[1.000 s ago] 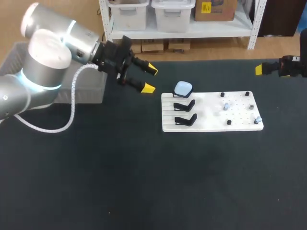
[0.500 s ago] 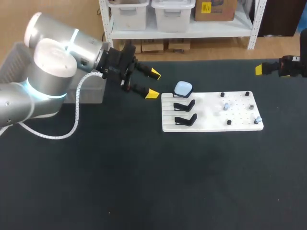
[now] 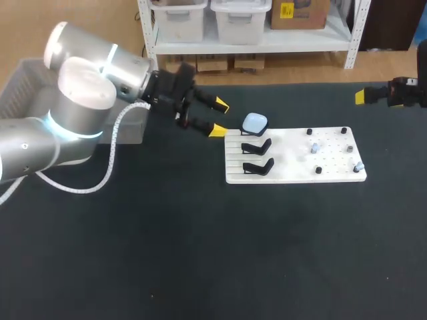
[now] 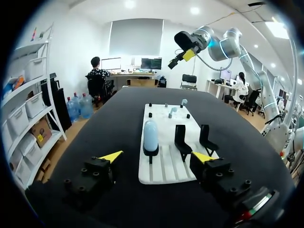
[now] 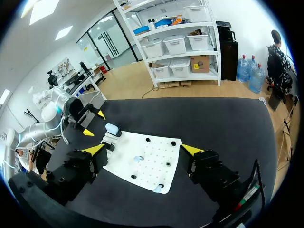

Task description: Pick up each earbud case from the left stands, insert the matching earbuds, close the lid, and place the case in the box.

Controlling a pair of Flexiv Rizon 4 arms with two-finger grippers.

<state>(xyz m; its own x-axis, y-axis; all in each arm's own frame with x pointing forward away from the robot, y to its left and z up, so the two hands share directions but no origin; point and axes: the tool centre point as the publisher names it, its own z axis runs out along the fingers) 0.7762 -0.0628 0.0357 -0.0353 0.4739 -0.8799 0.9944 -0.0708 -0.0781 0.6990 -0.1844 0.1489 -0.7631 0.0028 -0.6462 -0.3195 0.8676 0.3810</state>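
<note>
- Black counter (image 3: pixel 200 253) fills the head view. A white board (image 3: pixel 287 160) lies on it just ahead of the left hand (image 3: pixel 219 118), whose yellow-tipped fingers are spread and released, with nothing between them.
- Three black stands (image 3: pixel 257 146) sit in a row on the end of the board nearest that hand. The stand closest to the fingertips carries the pale blue earbud case (image 3: pixel 254 123). The hand is near the case but apart from it, and the other two stands are bare.
- Farther from the left hand, small pale earbuds (image 3: pixel 314 148) sit among black pegs (image 3: pixel 309 132) on the board. They are too small to tell more.
- A grey box (image 3: pixel 133 130) stands behind the left hand, beside the left arm (image 3: pixel 73 113).
- The right hand (image 3: pixel 365 96) hangs at the counter's far right edge, well apart from the board. Only one yellow tip shows here.
- From the left wrist, the hand's two fingers stand wide apart above the counter, gripping nothing. The board's near end lies between and ahead of them. The earbud case sits upright on its stand almost straight ahead, and the bare stands are ahead of one finger. The right hand shows high beyond the board's far end.
- From the right wrist, that hand's fingers are also wide apart and released. The board lies ahead and below, between them. The earbud case is at the board's far corner, with the left hand just beyond it and not touching.
</note>
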